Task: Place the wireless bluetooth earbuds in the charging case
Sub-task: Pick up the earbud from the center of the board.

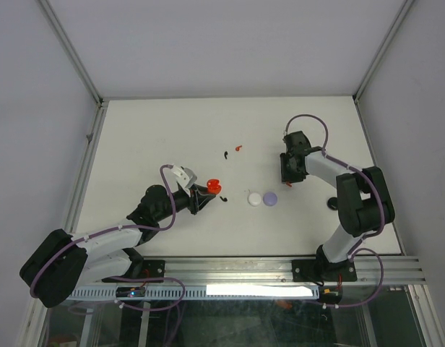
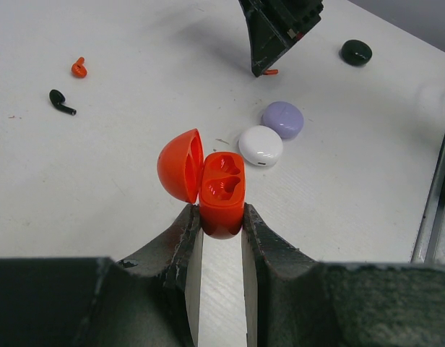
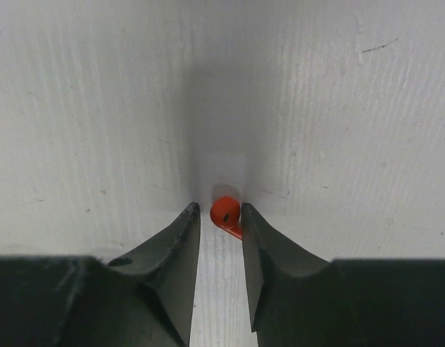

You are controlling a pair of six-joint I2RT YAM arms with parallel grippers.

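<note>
The left tool (image 2: pixel 221 217) is clamped tight on the lower body of the red case (image 2: pixel 222 189) and holds it above the bench (image 1: pixel 150 130). The case's lid (image 2: pixel 180 165) is swung open to one side, and both moulded hollows inside are bare.

The right tool (image 3: pixel 221 211) points down at the bench, its jaws set narrowly on either side of a red earbud (image 3: pixel 225 212) that lies on the surface. One finger touches the bud's stem, while a thin strip of bench shows between the bud and the other finger. I cannot tell whether the bud is gripped.

Between the two tools lie a white case (image 2: pixel 261 144) and a lilac case (image 2: pixel 283 118), both shut and just beside each other. A black case (image 2: pixel 356 51) sits beyond the right tool, near the bench's edge. Well apart, farther up the bench, a second red earbud (image 2: pixel 79 68) and a black earbud (image 2: pixel 61 102) lie close together.
</note>
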